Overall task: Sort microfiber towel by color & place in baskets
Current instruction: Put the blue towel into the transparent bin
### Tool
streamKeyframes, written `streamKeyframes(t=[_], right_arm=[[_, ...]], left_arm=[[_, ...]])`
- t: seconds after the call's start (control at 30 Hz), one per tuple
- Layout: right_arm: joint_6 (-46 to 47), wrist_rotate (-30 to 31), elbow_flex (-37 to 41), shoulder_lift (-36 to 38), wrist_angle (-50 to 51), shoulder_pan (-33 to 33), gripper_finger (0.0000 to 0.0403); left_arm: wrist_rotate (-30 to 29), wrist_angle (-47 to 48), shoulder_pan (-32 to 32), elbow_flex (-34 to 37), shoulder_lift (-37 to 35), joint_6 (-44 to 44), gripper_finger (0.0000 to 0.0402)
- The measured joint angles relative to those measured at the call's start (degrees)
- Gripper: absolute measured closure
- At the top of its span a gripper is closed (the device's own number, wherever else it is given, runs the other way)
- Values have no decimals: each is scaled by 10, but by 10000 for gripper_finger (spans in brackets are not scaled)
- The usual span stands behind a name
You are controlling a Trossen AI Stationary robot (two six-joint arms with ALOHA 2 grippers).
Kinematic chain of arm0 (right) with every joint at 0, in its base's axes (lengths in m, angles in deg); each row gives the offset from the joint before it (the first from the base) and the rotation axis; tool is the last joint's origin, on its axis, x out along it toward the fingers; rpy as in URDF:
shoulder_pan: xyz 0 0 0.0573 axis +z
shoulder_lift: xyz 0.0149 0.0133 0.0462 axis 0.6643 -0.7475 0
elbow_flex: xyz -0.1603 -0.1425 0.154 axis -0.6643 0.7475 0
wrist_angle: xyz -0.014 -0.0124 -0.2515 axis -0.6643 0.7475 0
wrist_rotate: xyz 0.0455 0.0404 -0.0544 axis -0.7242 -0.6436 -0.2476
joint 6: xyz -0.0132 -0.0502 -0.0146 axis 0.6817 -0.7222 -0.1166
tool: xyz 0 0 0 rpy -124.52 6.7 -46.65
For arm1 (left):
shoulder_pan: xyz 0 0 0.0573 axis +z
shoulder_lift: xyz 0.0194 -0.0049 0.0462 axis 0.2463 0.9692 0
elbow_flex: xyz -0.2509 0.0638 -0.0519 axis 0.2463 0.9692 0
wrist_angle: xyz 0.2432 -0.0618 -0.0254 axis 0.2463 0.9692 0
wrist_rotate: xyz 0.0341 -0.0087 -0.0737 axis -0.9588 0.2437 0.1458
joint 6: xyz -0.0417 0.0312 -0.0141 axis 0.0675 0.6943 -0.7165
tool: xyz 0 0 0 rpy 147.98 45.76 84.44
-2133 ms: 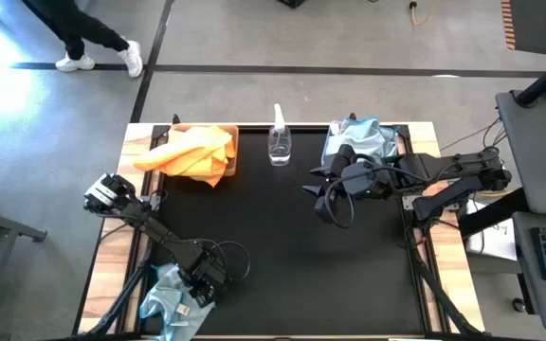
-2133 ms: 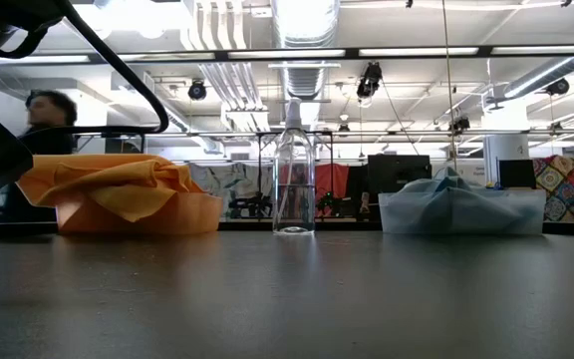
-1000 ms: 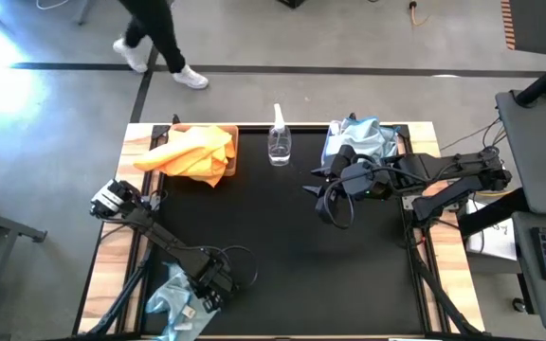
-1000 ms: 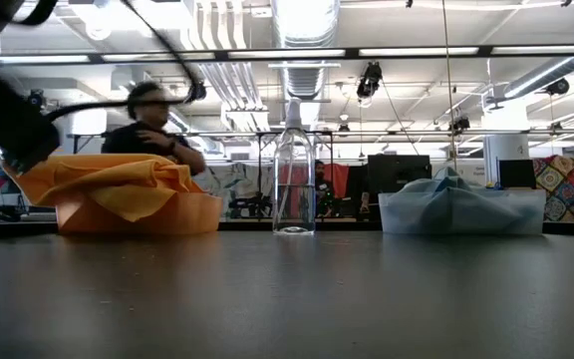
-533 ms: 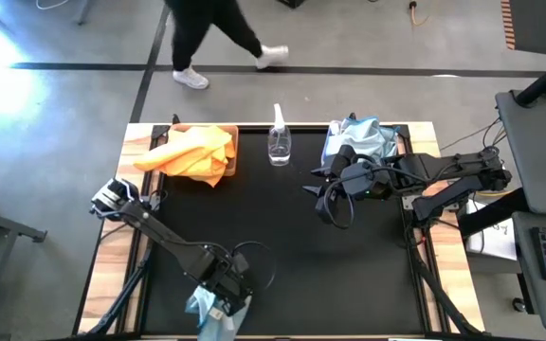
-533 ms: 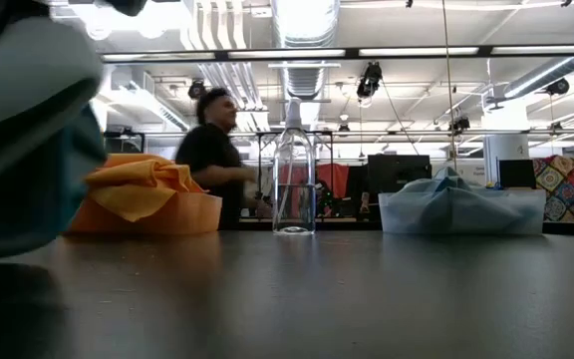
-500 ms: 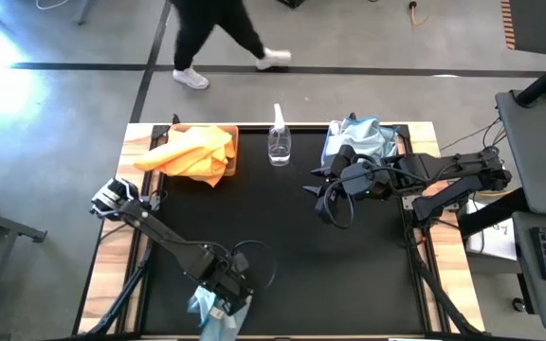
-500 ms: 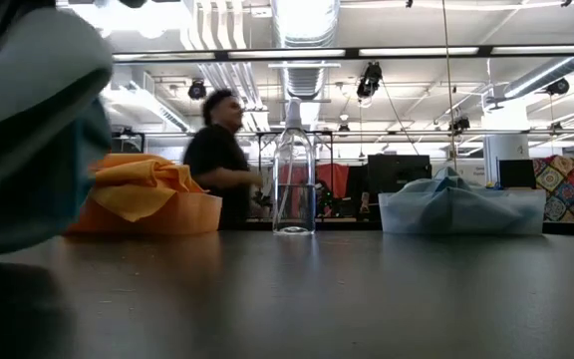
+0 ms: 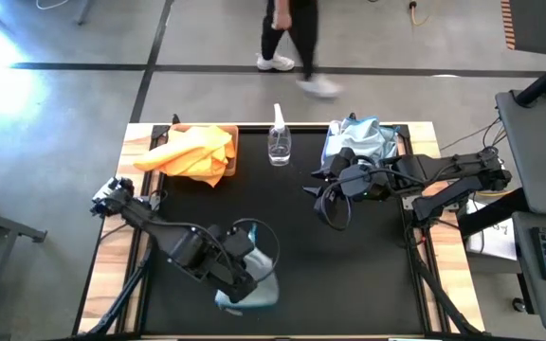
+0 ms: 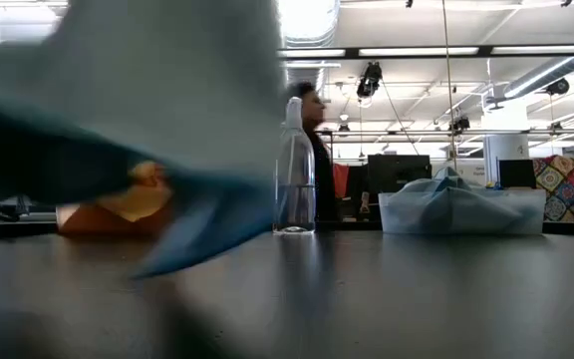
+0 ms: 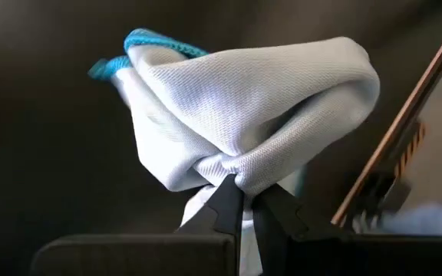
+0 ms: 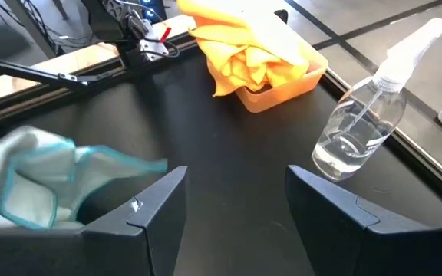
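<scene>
Two baskets stand at the far edge of the table. The tan basket (image 9: 224, 156) is at the far left and holds a heap of orange towels (image 9: 190, 151), which hang a little over its rim. The grey-blue basket (image 9: 332, 150) is at the far right, and pale blue towels (image 9: 363, 137) fill it. Between the two stands a clear spray bottle (image 9: 279, 140), upright.

At the near left of the black table mat (image 9: 292, 227), the left gripper (image 9: 245, 281) is held up high, a little left of the middle. Its fingers are pinched tight on a pale blue towel (image 9: 259, 275); in the left wrist view the cloth (image 11: 244, 115) bunches up from between the two dark fingertips (image 11: 227, 201), with a bright blue hem at one corner. In the low view this towel (image 10: 138, 120) is very close to the camera and blurred, and it covers most of the left half, with the tan basket (image 10: 108, 214) partly behind it.

The right gripper (image 9: 328, 201) waits to the right of the table's middle, just before the grey-blue basket. Its fingers stand wide apart and hold nothing; in the right wrist view the two fingers (image 12: 156, 211) frame bare mat.

Beyond the table a person (image 9: 290, 38) is on the floor, seen in the low view (image 10: 317, 150) just behind the bottle.
</scene>
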Motion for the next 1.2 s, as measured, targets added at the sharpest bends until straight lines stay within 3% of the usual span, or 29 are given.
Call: streamKeyframes(t=[0.3,0.47,0.83,1.2], right_arm=[[10,-2,3,0,-1,1,193],[10,-51,3,0,-20,1,193],[-7,-83,3,0,-104,1,193],[-32,-135,3,0,-192,3,193]], left_arm=[[-158,41,1,-126,0,56,400],[-222,48,3,-172,-1,99,400],[-301,52,28,-238,-1,197,400],[-336,51,72,-270,-3,303,400]])
